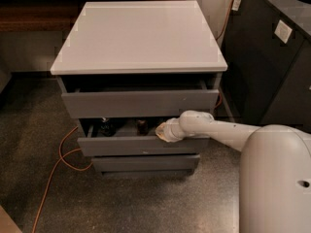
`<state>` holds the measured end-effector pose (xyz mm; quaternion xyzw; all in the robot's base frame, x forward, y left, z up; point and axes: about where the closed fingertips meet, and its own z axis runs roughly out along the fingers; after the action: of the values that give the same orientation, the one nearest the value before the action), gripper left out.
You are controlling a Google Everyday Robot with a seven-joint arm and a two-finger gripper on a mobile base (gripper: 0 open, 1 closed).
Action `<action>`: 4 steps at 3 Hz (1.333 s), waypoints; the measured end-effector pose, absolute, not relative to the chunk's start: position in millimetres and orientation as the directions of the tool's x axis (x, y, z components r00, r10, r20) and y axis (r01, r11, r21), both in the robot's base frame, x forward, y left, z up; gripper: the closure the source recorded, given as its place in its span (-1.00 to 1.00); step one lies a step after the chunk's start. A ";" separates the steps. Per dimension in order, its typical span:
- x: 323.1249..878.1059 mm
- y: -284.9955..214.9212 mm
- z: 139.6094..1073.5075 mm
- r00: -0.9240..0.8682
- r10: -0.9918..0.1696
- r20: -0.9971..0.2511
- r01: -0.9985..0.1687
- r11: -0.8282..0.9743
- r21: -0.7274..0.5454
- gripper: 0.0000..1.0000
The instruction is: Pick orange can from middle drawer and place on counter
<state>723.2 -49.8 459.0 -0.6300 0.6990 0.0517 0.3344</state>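
The middle drawer (141, 145) of the grey cabinet is pulled out. Inside it, a small brownish orange can (142, 125) stands near the middle, partly shaded by the top drawer above. My gripper (162, 130) reaches in from the right, over the drawer's front edge and just right of the can. Its tip is plainly visible at the drawer's front edge. The white-grey counter (138, 33) tops the cabinet and is bare.
A dark can (107, 126) stands in the left part of the same drawer. The top drawer (141, 102) is slightly open and overhangs the middle one. An orange cable (58, 164) runs over the floor at the left. A dark cabinet (272, 57) stands at the right.
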 end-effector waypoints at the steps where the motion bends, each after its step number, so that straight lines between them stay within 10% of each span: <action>1: 723.2 -49.8 459.0 0.018 -0.846 -0.533 -0.915 0.201 -0.349 1.00; 4: 723.1 -49.8 459.0 0.018 -0.846 -0.533 -0.915 0.201 -0.349 1.00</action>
<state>723.1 -49.8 459.0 -0.6300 0.6989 0.0519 0.3344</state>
